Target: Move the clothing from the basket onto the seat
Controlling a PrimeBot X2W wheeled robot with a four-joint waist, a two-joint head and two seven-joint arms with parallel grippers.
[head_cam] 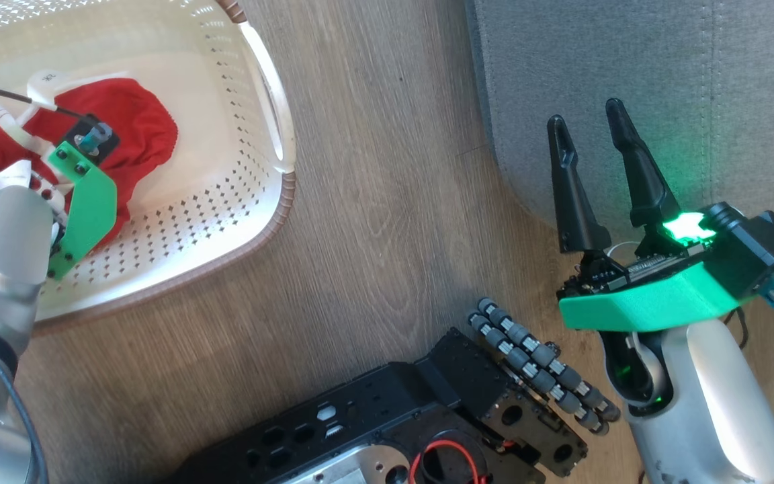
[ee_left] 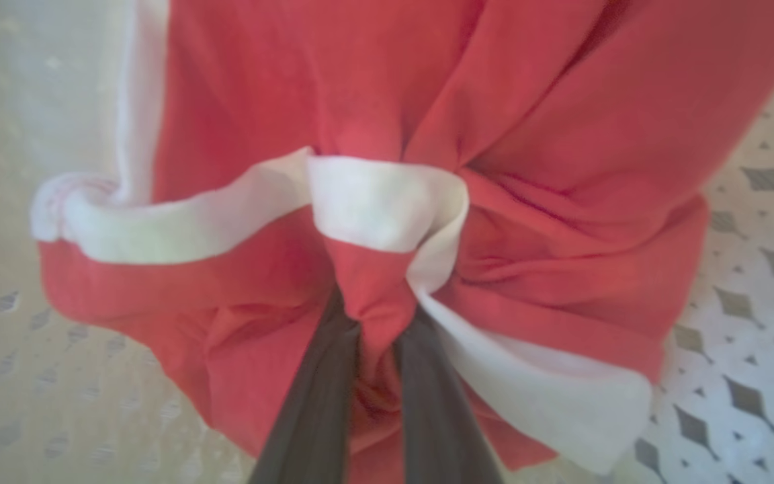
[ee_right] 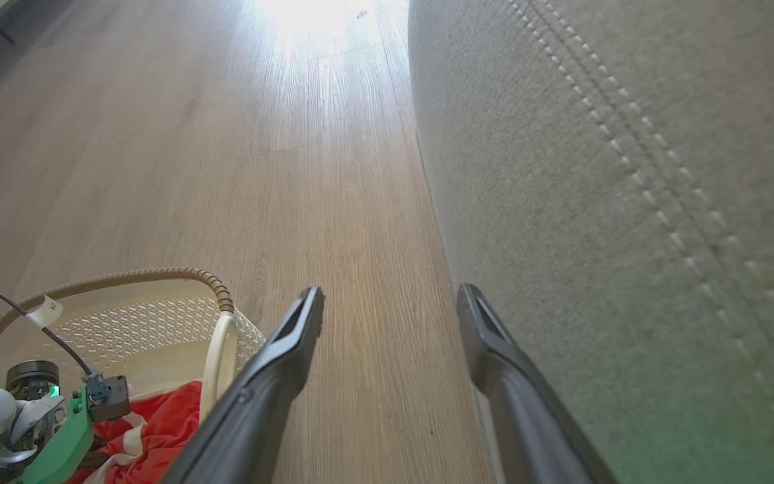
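I'm seeing my left hand [ee_left: 377, 316] reaching down into the basket [head_cam: 226, 222], pinching a fold of the red clothing [ee_left: 562, 134] lying inside, while my right hand [head_cam: 585, 117] is hovering spread wide beside the seat [head_cam: 629, 54], gripping nothing.

A home living space, seen low over the floor.

The floor [head_cam: 373, 222] is wood-look planking with its grain running near to far, and a bright patch of light [ee_right: 306, 13] lies on its far end. On the right stands a grey fabric seat [head_cam: 629, 81] with a rounded corner and a pale stitched seam [ee_right: 629, 161], upholstered like a sofa or ottoman. On the left a cream perforated basket [head_cam: 226, 222] with a brown braided rim sits on the floor, with red and white clothing [head_cam: 138, 128] in it: household laundry.
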